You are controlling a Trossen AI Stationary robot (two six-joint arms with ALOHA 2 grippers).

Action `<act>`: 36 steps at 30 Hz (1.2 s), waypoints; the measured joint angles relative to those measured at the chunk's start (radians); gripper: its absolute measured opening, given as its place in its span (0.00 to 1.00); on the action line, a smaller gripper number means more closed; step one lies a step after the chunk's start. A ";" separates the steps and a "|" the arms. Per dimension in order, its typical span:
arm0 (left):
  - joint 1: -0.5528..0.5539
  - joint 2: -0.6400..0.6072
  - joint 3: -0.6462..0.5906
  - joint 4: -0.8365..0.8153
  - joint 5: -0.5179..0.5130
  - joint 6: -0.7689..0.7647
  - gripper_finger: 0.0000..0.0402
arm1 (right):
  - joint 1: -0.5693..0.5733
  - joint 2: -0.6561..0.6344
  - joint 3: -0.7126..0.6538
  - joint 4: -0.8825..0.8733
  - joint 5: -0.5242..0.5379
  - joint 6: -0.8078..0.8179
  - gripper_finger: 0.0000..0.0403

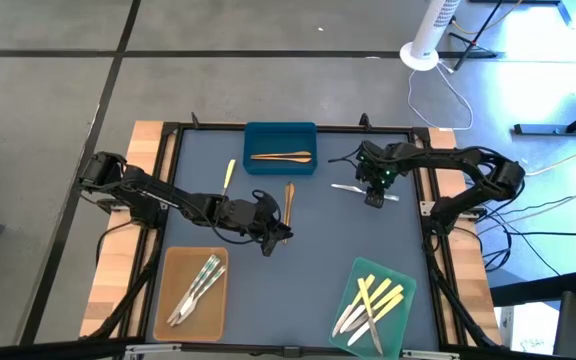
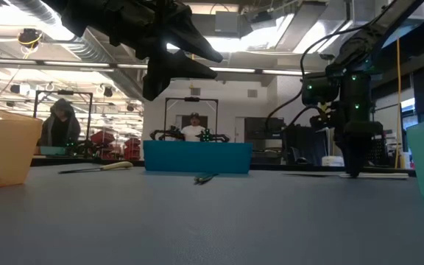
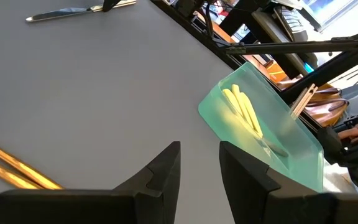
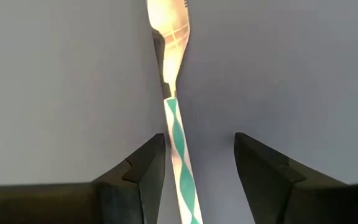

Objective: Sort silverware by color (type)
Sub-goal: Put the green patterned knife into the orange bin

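Observation:
A silvery utensil (image 4: 174, 118) with a green-and-white patterned handle lies flat on the table at the far right (image 1: 356, 187). My right gripper (image 4: 199, 155) points down over it, open, one finger on either side of the handle; I see no touch. My left gripper (image 1: 276, 238) hangs open and empty above the table's middle (image 3: 199, 162). Beside it a wood-brown utensil (image 1: 289, 200) lies on the table. A pale yellow utensil (image 1: 230, 175) lies farther left. More silverware lies in the trays.
The blue tray (image 1: 280, 162) at the far middle holds a wood-brown utensil (image 1: 281, 155). The tan tray (image 1: 172, 270) at the near left holds silvery ones. The green tray (image 1: 400, 318) at the near right holds yellow and silvery ones. Bare table lies between the trays.

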 joint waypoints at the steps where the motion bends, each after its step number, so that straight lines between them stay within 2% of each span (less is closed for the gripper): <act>1: 0.000 0.000 0.000 0.000 0.000 0.000 0.26 | 0.000 0.000 -0.003 0.010 0.007 0.000 0.44; 8: 0.000 0.000 0.000 0.000 0.000 0.000 0.26 | 0.018 -0.004 -0.028 0.043 0.058 -0.022 0.44; 21: 0.000 0.000 0.000 0.000 0.000 0.000 0.26 | 0.026 -0.003 -0.029 0.051 0.070 -0.023 0.44; 36: 0.000 0.000 0.000 0.000 0.000 0.000 0.26 | 0.026 -0.001 -0.030 0.057 0.070 -0.023 0.13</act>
